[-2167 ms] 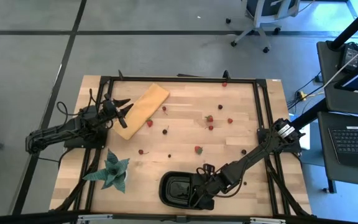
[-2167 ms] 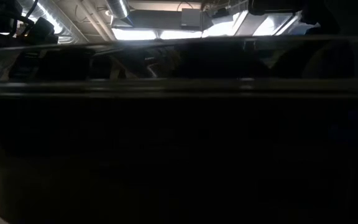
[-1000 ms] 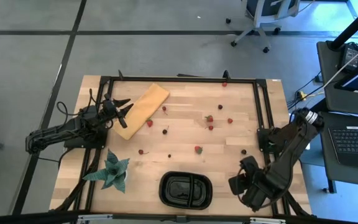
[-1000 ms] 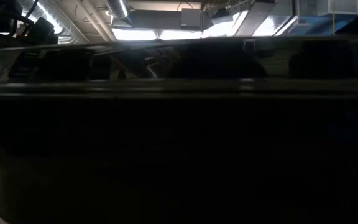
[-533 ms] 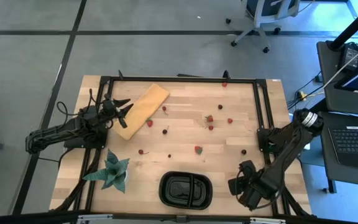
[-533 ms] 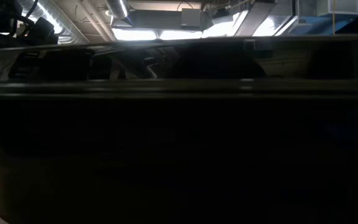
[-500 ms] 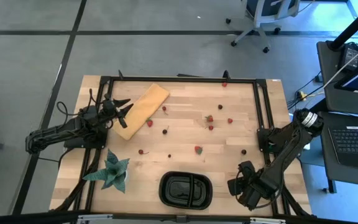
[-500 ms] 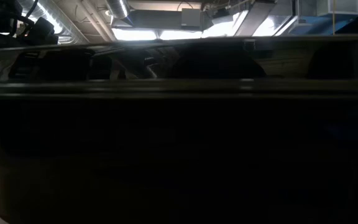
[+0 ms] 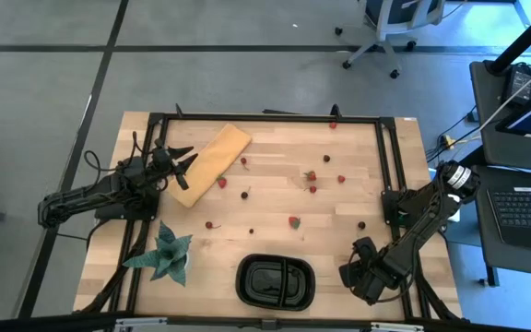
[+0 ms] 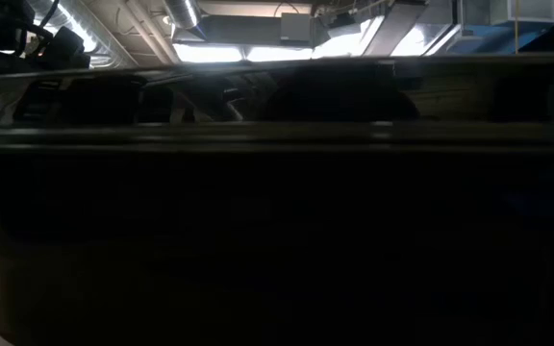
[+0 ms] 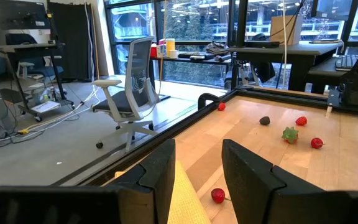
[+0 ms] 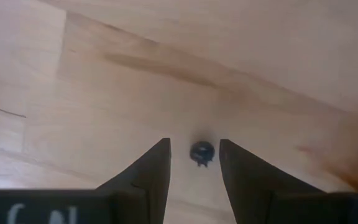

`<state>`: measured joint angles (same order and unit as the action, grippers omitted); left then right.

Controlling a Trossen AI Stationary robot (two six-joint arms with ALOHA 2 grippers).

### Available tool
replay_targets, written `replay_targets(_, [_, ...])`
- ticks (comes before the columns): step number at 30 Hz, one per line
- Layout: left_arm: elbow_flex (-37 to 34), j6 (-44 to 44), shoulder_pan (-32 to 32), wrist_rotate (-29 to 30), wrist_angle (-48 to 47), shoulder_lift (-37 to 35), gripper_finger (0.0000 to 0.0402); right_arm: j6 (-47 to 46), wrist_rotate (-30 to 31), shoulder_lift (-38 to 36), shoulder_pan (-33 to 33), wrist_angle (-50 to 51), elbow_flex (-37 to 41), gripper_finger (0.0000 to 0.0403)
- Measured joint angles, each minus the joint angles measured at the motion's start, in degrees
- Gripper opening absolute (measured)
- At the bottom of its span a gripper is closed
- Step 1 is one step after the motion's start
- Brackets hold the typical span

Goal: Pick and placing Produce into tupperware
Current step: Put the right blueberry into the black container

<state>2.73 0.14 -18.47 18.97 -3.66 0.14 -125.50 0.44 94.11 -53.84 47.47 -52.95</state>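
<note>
Right gripper (image 12: 194, 165) parted above a dark berry (image 12: 200, 152), at 3 o'clock from the black tupperware (image 9: 276, 281). Red produce (image 9: 311, 175) scattered toward 12 o'clock. Left gripper (image 11: 197, 177) parted over the tan board (image 9: 208, 164); green plant (image 9: 166, 254) below. No readable writing.

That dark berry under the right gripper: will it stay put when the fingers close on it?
The dark berry looks round and tiny, so it may roll on the bare wooden table if one finger touches first. It sits centred in the open right gripper, which should help. It is probably soft, so squeeze gently.
</note>
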Motion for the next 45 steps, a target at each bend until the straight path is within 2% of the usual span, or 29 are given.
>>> replay_targets(11, [0.00, 0.02, -0.01, -0.01, 0.00, 0.01, 0.0125, 4.61, -0.74, 0.00, 0.00, -0.10, 0.00, 0.0140])
replay_targets(45, [-0.01, 0.02, -0.01, -0.01, -0.02, 0.00, 0.0125, 6.06, -0.67, 0.00, -0.04, -0.77, -0.02, 0.0140])
